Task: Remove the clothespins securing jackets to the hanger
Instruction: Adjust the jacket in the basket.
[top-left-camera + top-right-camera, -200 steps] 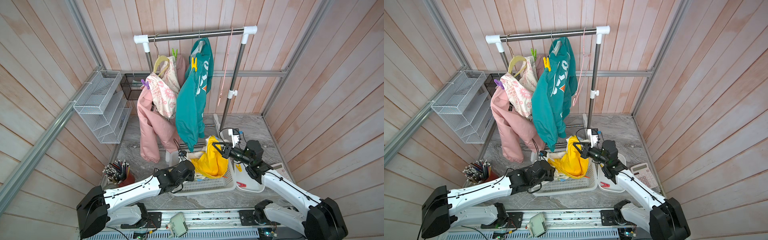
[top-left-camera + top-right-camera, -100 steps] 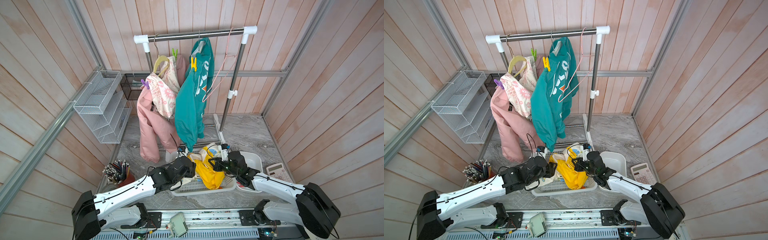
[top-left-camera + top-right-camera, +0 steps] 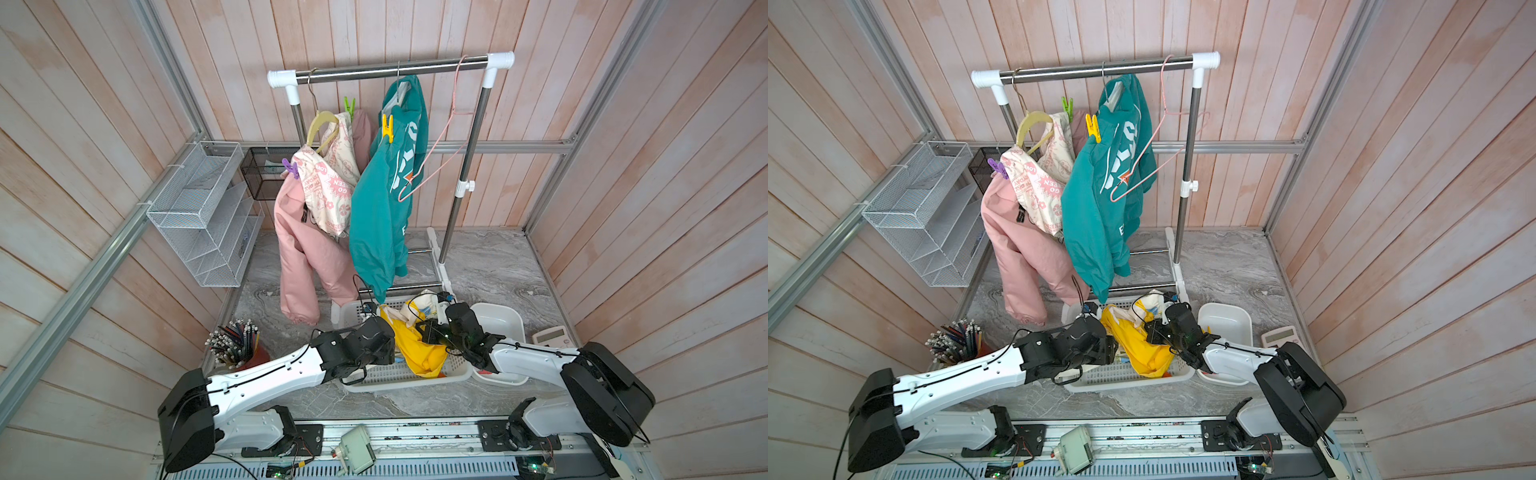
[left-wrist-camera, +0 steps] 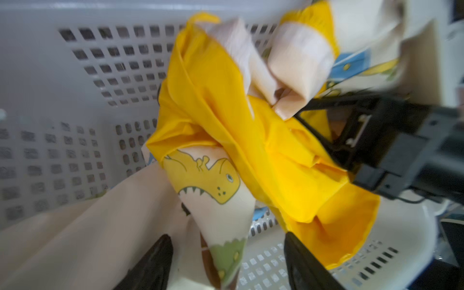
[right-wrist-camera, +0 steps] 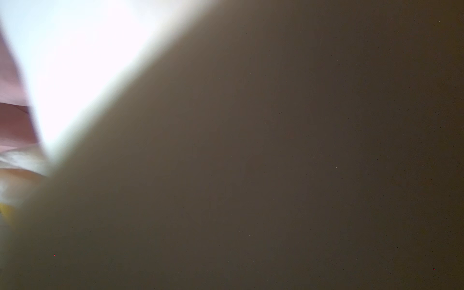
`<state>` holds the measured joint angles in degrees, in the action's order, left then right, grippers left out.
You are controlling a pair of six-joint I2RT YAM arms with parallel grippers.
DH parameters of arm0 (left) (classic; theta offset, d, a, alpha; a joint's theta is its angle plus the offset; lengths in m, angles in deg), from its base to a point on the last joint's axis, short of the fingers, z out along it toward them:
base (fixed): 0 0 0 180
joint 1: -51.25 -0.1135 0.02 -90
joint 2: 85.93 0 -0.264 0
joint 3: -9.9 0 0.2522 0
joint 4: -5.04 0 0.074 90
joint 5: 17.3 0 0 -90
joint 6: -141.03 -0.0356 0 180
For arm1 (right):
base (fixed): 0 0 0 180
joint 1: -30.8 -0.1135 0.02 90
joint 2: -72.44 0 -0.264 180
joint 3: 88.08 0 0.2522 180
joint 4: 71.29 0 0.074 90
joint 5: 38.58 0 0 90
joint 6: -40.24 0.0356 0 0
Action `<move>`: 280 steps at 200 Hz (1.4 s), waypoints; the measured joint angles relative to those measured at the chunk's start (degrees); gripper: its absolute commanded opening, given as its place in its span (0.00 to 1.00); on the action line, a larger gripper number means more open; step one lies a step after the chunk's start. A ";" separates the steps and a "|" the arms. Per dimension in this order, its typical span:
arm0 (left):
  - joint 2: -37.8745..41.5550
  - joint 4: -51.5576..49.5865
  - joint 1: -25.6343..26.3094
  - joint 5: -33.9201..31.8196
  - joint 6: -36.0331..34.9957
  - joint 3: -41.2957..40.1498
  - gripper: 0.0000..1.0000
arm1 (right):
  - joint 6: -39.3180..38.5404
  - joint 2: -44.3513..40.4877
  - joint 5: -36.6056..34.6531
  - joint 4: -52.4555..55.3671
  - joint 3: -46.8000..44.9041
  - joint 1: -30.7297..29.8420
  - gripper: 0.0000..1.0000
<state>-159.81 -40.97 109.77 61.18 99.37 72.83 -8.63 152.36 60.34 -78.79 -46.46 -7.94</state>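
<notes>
Yellow jacket (image 3: 415,345) lowered into the white perforated basket (image 3: 399,376) on the tabletop (image 3: 490,266). A second earlier the right arm held this jacket raised over the basket; that arm has since dropped into it, and the bare pink wire hanger (image 3: 456,87) now swings free on the rail (image 3: 390,70). The left tool (image 4: 226,241) has gone from nearly closed to wide apart: in the left wrist view its fingers straddle the cream dinosaur-print lining without clamping it. The right tool (image 4: 301,118) is closed, apparently pinching a fold of yellow fabric; its own wrist view is smothered by cloth. One garment thus appears freed and delivered. The remaining clothespins sit high on the rack, well apart from both tools: a green one (image 3: 349,106) and a purple one (image 3: 291,168) on the pink jacket (image 3: 303,257), and a yellow one (image 3: 387,129) on the teal jacket (image 3: 378,216). Judged next: keep the right tool low on the yellow jacket and move the left tool in to it.
</notes>
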 measured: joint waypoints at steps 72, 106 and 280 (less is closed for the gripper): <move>-5.53 3.10 -1.88 1.44 -1.64 0.48 0.04 | 0.87 -1.44 -0.98 -1.27 -1.84 0.66 0.00; -5.75 3.15 1.03 0.74 -3.91 6.82 0.00 | 0.87 -1.49 -1.16 -1.31 -1.95 0.81 0.00; -8.81 19.71 -1.22 3.34 -7.23 -3.26 0.70 | -1.36 -1.97 1.86 -1.86 -2.27 1.07 0.14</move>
<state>-168.62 -21.26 108.55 64.52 92.13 69.57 -9.99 150.39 62.20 -80.65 -48.73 -6.87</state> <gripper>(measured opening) 0.594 0.079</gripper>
